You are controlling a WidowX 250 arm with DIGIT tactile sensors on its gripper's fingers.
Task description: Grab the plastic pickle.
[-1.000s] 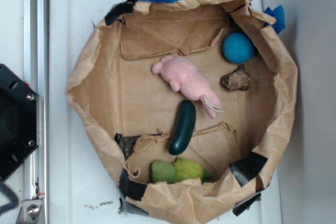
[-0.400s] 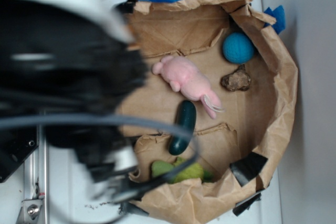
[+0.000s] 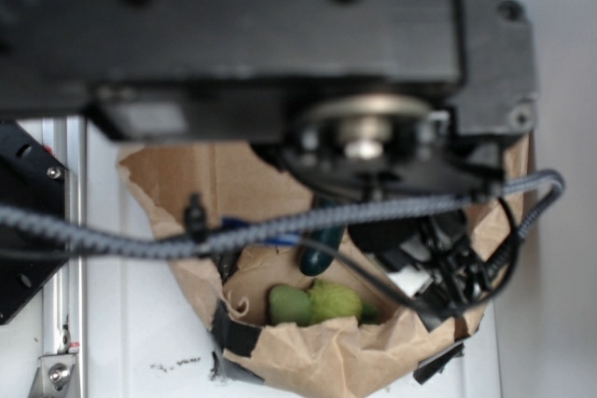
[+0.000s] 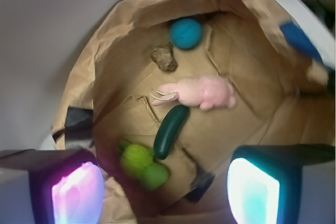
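Wrist view: the glossy dark green plastic pickle (image 4: 170,131) lies flat mid-floor of the crumpled brown paper bag (image 4: 105,66), its long axis diagonal, upper end beside the pink plush (image 4: 202,92), lower end by the fuzzy lime-green plush (image 4: 136,157). The gripper (image 4: 165,188) hangs above, fingers spread wide, empty. White surface (image 3: 140,323) beneath the bag.

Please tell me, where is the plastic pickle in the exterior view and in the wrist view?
Exterior: the plastic pickle is partly hidden by the arm and its cable; most of its dark length shows, centre-low.
Wrist: it lies whole at the centre, below the pink plush.
Shared landmark: the lime-green plush beside the pickle's end.
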